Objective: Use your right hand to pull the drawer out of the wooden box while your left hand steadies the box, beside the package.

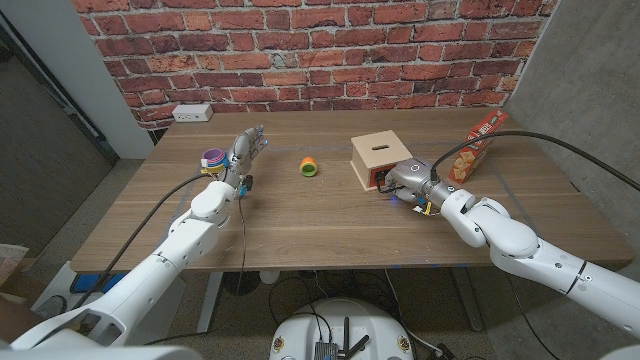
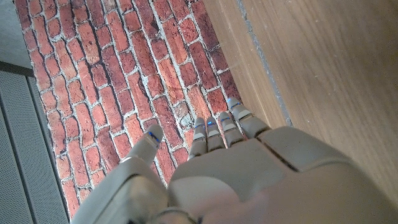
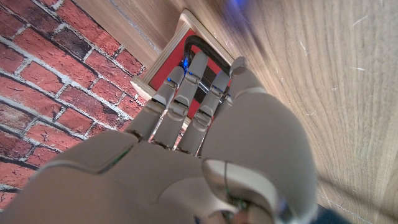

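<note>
Currently I see the wooden box on the counter, just beside the package. My right robot hand reaches its fingers against the box's red drawer front; grip cannot be confirmed. My left robot hand stands well apart from the box, fingers extended, holding nothing.

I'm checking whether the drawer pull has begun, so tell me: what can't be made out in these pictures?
- Drawer: the right hand covers the wooden box's front in the head view; in the right wrist view, fingers partly hide the black handle, so grip is uncertain.
- Package: print too small in the head view.
- Stacked cups: partly hidden behind the left hand.
</note>
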